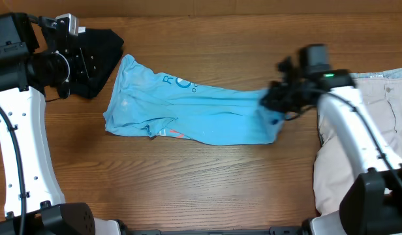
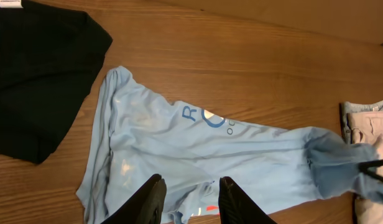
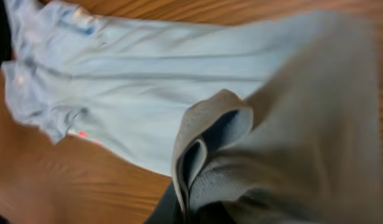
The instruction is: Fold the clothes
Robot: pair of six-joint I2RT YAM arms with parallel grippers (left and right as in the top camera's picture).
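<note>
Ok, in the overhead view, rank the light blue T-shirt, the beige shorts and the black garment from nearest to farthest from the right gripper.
1. The light blue T-shirt: centre, its right end bunched in the jaws of the right gripper.
2. The beige shorts: just right of that gripper, at the right edge.
3. The black garment: far left, upper corner.

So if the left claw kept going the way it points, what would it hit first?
Most likely the light blue T-shirt: the open left gripper aims at its bunched edge, though how far above is unclear.
</note>
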